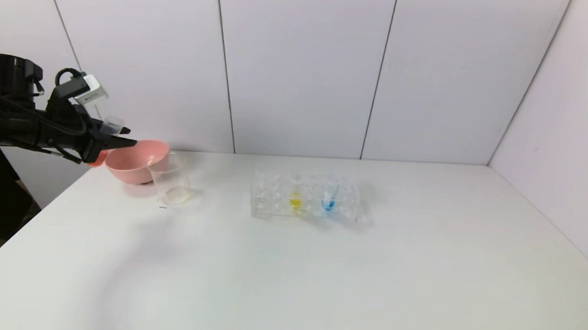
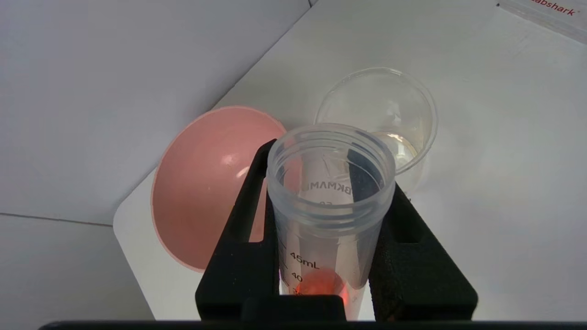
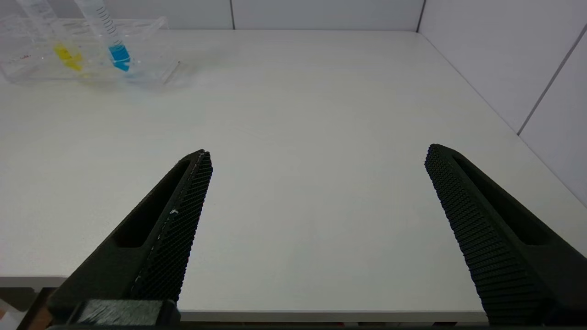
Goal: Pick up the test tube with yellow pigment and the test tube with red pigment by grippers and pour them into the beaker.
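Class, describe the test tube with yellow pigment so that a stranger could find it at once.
Start at the clear tube rack in the middle of the white table. Two tubes stand in it; the test tube with yellow pigment is the one nearer the beaker. Its bottom is yellow, whereas its neighbour is blue.

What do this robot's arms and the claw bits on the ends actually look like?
Both are black. The left end effector sits on a chunky black arm with looping black cables, a round black joint housing and a small white box on its wrist. The right end effector has two long, tapering black fingers with finely ribbed inner faces and hollow slots along their outer sides.
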`<move>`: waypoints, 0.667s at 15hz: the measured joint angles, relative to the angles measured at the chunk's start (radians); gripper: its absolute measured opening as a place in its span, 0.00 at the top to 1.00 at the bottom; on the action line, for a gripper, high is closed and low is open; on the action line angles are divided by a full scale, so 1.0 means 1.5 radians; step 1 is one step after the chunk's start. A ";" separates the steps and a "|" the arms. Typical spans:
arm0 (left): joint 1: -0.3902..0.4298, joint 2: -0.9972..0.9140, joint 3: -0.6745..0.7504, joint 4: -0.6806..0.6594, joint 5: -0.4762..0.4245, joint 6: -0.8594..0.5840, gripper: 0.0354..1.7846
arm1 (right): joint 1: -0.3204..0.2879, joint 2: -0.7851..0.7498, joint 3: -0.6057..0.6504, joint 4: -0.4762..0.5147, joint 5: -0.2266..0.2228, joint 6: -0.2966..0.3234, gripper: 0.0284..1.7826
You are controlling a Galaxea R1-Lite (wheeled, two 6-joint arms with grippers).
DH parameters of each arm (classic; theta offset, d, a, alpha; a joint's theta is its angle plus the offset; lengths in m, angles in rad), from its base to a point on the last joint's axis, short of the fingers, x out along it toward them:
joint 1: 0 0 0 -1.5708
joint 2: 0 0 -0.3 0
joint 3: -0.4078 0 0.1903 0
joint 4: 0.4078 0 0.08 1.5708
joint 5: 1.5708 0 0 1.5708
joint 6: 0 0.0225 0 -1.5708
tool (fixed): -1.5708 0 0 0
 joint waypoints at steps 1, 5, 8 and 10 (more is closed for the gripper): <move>0.000 0.000 -0.005 0.007 -0.006 0.009 0.72 | 0.000 0.000 0.000 0.000 0.000 0.000 0.05; 0.007 0.011 -0.053 0.105 -0.017 0.081 0.72 | 0.000 0.000 0.000 0.000 0.000 0.000 0.05; 0.012 0.029 -0.118 0.207 -0.017 0.161 0.72 | 0.000 0.000 0.000 0.000 0.000 0.000 0.05; 0.013 0.040 -0.144 0.240 -0.016 0.182 0.72 | 0.000 0.000 0.000 0.000 0.000 0.000 0.05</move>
